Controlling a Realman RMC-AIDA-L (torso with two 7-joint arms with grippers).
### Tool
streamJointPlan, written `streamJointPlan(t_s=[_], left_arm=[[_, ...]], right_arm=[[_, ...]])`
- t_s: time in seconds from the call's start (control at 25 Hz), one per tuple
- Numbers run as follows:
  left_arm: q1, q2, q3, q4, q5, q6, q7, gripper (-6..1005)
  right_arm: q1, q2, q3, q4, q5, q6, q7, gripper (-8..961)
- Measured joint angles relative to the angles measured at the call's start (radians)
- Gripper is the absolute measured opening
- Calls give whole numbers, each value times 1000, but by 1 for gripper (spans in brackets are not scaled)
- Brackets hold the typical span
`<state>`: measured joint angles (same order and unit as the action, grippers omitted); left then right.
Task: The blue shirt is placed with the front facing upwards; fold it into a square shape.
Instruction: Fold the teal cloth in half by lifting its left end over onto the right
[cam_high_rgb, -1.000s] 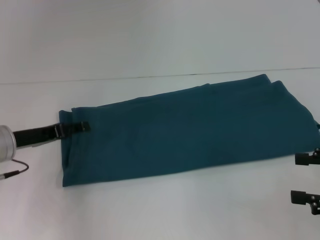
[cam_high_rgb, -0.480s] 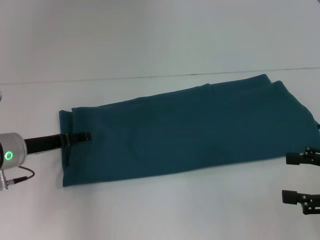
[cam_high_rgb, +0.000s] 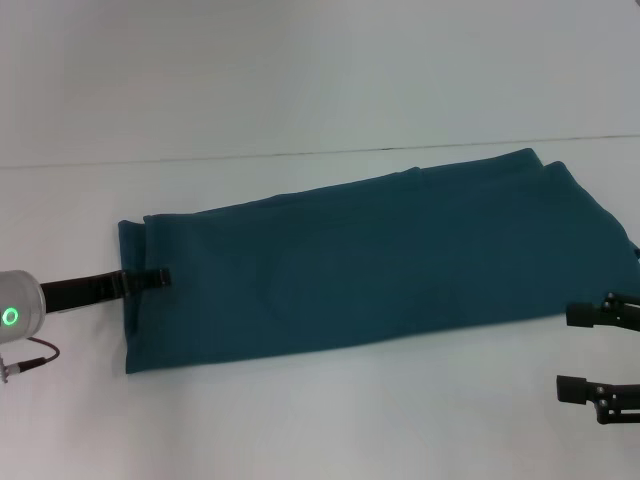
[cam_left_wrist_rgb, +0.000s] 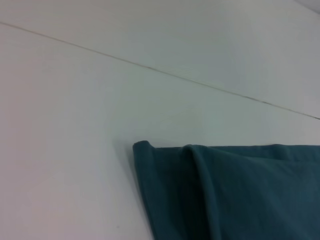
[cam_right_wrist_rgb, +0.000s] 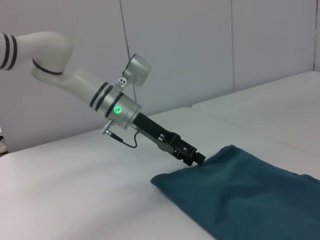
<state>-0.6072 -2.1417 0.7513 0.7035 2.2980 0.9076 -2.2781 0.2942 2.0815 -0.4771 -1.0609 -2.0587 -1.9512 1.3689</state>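
Observation:
The blue shirt (cam_high_rgb: 380, 260) lies flat on the white table as a long folded band, plain side up, with no print showing. My left gripper (cam_high_rgb: 160, 277) reaches in from the left and rests open over the band's left edge, about midway along it. In the right wrist view the left gripper (cam_right_wrist_rgb: 197, 159) has its tip midway along the end edge of the shirt (cam_right_wrist_rgb: 250, 195). The left wrist view shows only the shirt (cam_left_wrist_rgb: 240, 195) corner with a small ridge of layered cloth. My right gripper (cam_high_rgb: 585, 352) is open just off the band's near right corner, nothing between its fingers.
The white table (cam_high_rgb: 300, 420) spreads around the shirt on all sides. A thin seam line (cam_high_rgb: 300, 153) crosses the table behind the shirt. A cable (cam_high_rgb: 30, 362) hangs from the left wrist near the table.
My left gripper has slid toward me along the shirt's left edge and drawn back a little. My right gripper has shifted slightly left. The shirt has not moved.

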Motion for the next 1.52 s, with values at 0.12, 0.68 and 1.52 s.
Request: streamJointPlan(t_s=[0.12, 0.68, 1.52], left_arm=[[-3, 0, 6, 1, 13, -5, -10, 878], [-10, -1, 7, -3, 26, -6, -45, 880], [-14, 0, 3, 2, 32, -6, -72, 882]], right_arm=[[4, 1, 0, 7, 0, 6, 1, 916], [10, 2, 0, 8, -3, 21, 1, 917], [9, 3, 0, 13, -9, 42, 1, 916]])
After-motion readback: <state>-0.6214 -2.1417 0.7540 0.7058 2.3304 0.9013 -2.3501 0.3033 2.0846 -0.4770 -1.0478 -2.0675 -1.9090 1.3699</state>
